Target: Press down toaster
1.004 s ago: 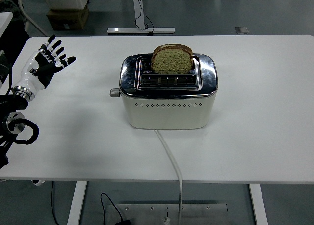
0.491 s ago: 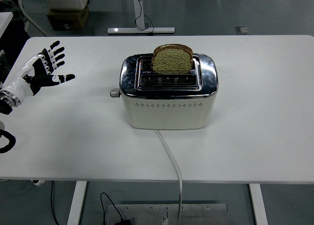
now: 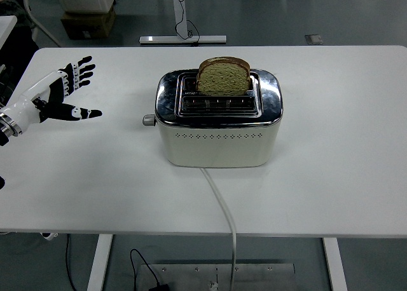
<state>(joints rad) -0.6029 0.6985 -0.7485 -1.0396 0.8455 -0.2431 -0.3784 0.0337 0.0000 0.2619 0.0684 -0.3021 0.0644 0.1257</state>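
A cream and chrome toaster [image 3: 218, 119] stands in the middle of the white table [image 3: 343, 145]. A slice of brown bread [image 3: 222, 75] stands upright in its rear slot, sticking up high. The toaster's small lever [image 3: 149, 120] juts from its left end, in the raised position. My left hand [image 3: 63, 94] hovers over the table's left part, well left of the lever, fingers spread open and empty. The right arm does not show.
A white power cord [image 3: 220, 205] runs from the toaster's front down over the table's near edge. Beyond the far edge, a cardboard box [image 3: 89, 21] and a desk leg base [image 3: 183, 39] sit on the floor.
My left hand has turned palm sideways and shifted right toward the toaster, with its forearm sliding back toward the left edge. The toaster and bread have not moved.
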